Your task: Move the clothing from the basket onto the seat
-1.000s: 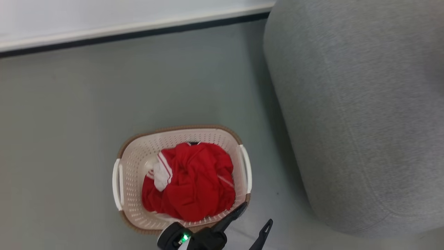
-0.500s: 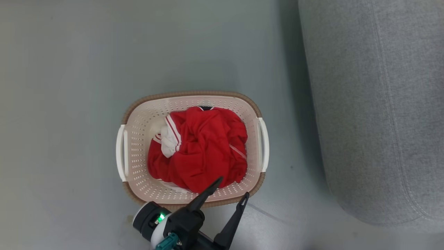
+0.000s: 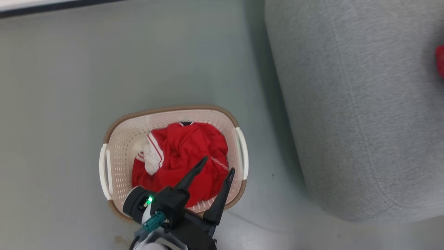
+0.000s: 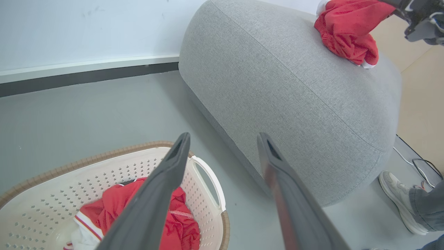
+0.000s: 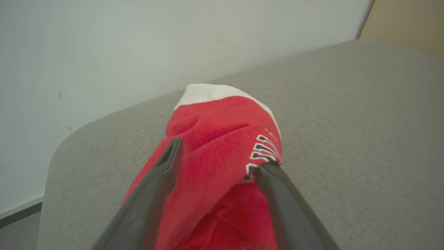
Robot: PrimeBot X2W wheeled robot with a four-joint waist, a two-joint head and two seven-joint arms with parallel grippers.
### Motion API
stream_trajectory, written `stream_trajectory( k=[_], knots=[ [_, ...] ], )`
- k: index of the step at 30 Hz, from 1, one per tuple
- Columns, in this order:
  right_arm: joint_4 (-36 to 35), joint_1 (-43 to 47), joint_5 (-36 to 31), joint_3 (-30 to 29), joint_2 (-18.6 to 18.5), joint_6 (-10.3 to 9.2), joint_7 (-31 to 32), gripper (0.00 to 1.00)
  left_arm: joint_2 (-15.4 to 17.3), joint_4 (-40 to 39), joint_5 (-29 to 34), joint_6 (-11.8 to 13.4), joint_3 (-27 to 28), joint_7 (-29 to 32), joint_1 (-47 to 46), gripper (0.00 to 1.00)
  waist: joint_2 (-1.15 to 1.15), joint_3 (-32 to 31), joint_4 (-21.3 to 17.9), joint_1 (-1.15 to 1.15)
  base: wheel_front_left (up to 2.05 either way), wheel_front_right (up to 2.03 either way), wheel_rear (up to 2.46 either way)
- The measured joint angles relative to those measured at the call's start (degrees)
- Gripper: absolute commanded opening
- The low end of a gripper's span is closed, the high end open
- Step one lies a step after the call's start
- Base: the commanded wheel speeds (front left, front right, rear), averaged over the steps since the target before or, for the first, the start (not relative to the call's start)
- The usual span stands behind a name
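The cream basket (image 3: pixel 119 152) stands on the floor with red and white clothing (image 3: pixel 180 149) bunched inside. My left gripper (image 3: pixel 218 164) hovers open over the basket's near right part, nothing between its fingers. The left wrist view looks past that gripper (image 4: pixel 223 136) at the basket (image 4: pixel 52 208), its clothing (image 4: pixel 104 211) and the grey seat (image 4: pixel 295 86). A second red jersey (image 4: pixel 347 31) lies on the seat top, the right arm's wrist (image 4: pixel 421 17) above it. My right gripper (image 5: pixel 220 154) is open, its fingers spread either side of that jersey (image 5: pixel 222 118), which rests on the seat (image 5: pixel 347 121).
A person's shoe (image 4: pixel 395 194) and trouser leg (image 4: pixel 426 208) stand by the seat's near corner, beside a dark cable (image 4: pixel 416 163). A white wall with a dark baseboard (image 4: pixel 86 74) runs behind. Grey floor (image 3: pixel 69 86) surrounds the basket; the seat (image 3: pixel 347 104) lies to its right.
The head camera has shifted. Relative to the basket, my open left gripper has moved from its near rim to above the clothing. A red scrap now shows at the seat's right edge.
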Motion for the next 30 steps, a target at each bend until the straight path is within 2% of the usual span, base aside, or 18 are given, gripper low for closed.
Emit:
stream_trajectory(
  k=[6, 9, 13, 16, 17, 20, 22, 25, 30],
  knots=[
    [-2.07, 14.45, -2.86, 2.83, 0.07, 0.02, -2.46, 1.0, -1.2, 3.76, -2.25, 0.23, 1.75, -2.78, -0.35, 1.0, 0.0, -3.71, -1.36, 0.0, 0.0, 0.0, 0.0],
    [-4.53, 22.09, -2.88, 3.61, 2.52, 0.02, -3.97, 1.0, -1.35, 5.25, -3.27, 0.52, 3.14, -4.43, 0.68, 1.0, 0.0, -5.96, -1.86, -0.01, 0.0, 0.0, 0.0],
    [-8.72, 27.58, -4.75, 4.79, 5.14, -0.13, -5.25, 1.0, -1.53, 6.87, -4.05, 0.86, 4.01, -5.71, 2.57, 1.0, 0.0, -8.33, -2.18, -0.01, 0.0, 0.0, 0.0],
    [-14.29, 31.48, -5.83, 4.88, 7.09, -2.59, -5.88, 1.0, -2.18, 8.37, -4.77, 1.37, 4.77, -6.27, 4.35, 1.0, -0.01, -10.79, -2.28, -0.01, 0.0, 0.0, 0.0],
    [-18.31, 34.37, -7.48, 5.89, 9.12, -3.54, -6.15, 1.0, -2.64, 9.21, -5.82, 1.77, 4.92, -6.76, 5.2, 1.0, -0.01, -12.45, -2.16, -0.01, 0.0, 0.0, 0.0],
    [-23.43, 38.62, -9.33, 7.76, 12.04, -4.97, -6.15, 1.0, -3.31, 10.43, -6.25, 1.89, 5.12, -7.26, 6.57, 1.0, -0.01, -14.91, -1.6, -0.01, 0.0, 0.0, 0.0],
    [-26.74, 41.02, -10.09, 8.33, 13.28, -5.22, -6.14, 1.0, -3.82, 11.35, -6.81, 2.77, 5.83, -7.5, 7.38, 1.0, -0.01, -16.49, -0.94, -0.01, 0.0, 0.0, 0.0],
    [-30.37, 43.89, -13.9, 10.69, 13.91, -6.43, -6.14, 1.0, -4.23, 12.48, -7.58, 3.82, 7.59, -7.9, 8.31, 1.0, -0.01, -18.68, 0.56, -0.02, 0.0, 0.0, 0.0],
    [-34.32, 48.62, -18.24, 13.35, 14.78, -8.11, -6.13, 1.0, -4.3, 13.62, -8.04, 3.94, 8.71, -8.24, 10.55, 1.0, -0.01, -22.01, 4.0, -0.01, 0.0, 0.0, 0.0]
  ],
)
